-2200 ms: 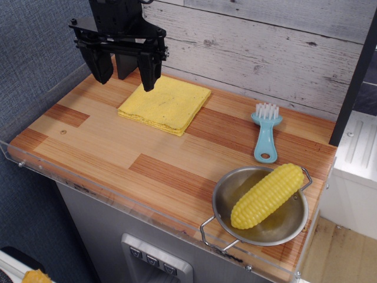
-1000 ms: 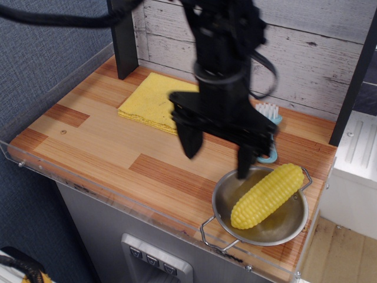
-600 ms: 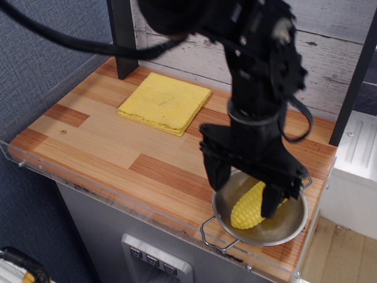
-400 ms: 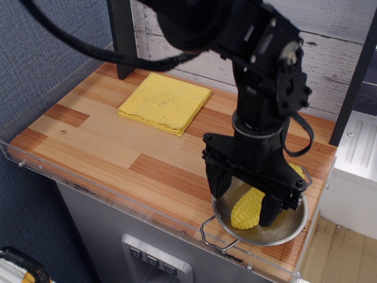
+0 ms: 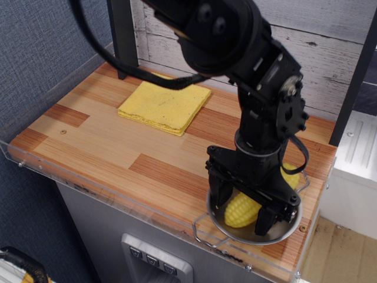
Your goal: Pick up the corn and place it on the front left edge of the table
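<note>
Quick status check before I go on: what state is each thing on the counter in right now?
corn: lying in the pan, between the pincer's fingers, not lifted.
pincer: lowered into the pan, fingers on both sides of the corn; grip not clear.
pan: upright at the front right of the table.
yellow cloth: folded flat, at the back.
table: front left edge bare.

Evenly and brightly lit, apparently from above, with soft diffuse light and no harsh glare. Faint shadow under the yellow cloth (image 5: pixel 165 105) along its front edge; darker shade inside the metal bowl (image 5: pixel 281 233) beneath the gripper (image 5: pixel 242 212). Mild sheen on the acrylic rim (image 5: pixel 88 187) and on the wooden table (image 5: pixel 106 141). Sharp focus throughout, no motion blur, no visible bending at the edges.
</note>
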Robot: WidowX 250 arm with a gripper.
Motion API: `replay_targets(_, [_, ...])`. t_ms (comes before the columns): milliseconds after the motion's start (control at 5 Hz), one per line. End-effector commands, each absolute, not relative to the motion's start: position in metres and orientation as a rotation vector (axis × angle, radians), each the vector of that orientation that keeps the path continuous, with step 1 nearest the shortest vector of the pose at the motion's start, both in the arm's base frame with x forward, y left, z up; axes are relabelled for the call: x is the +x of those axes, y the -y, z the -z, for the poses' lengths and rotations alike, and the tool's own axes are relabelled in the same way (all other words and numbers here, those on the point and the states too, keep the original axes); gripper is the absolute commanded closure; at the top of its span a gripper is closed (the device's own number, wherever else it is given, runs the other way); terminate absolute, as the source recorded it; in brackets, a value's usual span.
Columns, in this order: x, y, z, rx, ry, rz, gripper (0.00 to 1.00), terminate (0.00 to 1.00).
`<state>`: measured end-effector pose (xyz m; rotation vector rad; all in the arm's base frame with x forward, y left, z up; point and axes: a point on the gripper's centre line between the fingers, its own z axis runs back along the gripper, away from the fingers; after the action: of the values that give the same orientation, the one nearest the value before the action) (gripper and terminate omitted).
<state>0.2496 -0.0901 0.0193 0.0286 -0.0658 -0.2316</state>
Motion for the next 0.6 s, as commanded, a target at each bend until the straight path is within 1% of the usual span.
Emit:
replay_targets(0, [0.252,0.089,-0.023,0.026,0.122,0.239,0.0,0.0])
replay_targets(200, [0.25,0.092,-0.021,0.021,0.123,0.243,1.0,0.0])
replay_targets(400, [0.25,0.089,-0.035,-0.01,0.149,0.238,1.0,0.0])
